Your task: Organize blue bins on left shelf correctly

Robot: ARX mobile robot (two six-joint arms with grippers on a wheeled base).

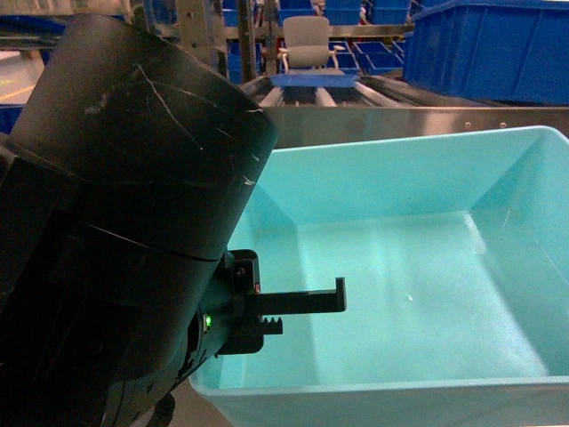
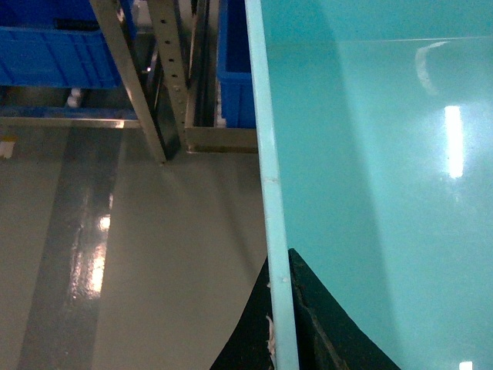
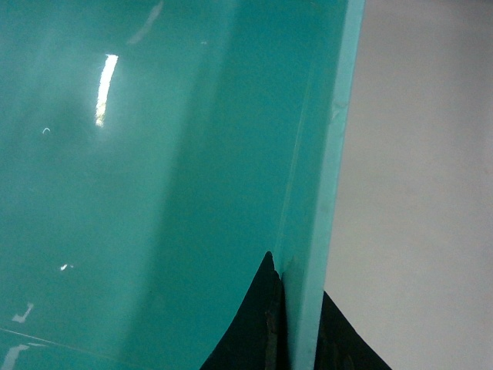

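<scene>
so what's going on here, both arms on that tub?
Yes. The robot has the light turquoise tub gripped on both sides: the left gripper is clamped over its left wall rim and the right gripper over its right wall rim, one finger inside and one outside each. The tub is empty and sits right in front of the steel roller shelf, with a dark blue crate on the shelf to the right. It is not on the rollers yet.
</scene>
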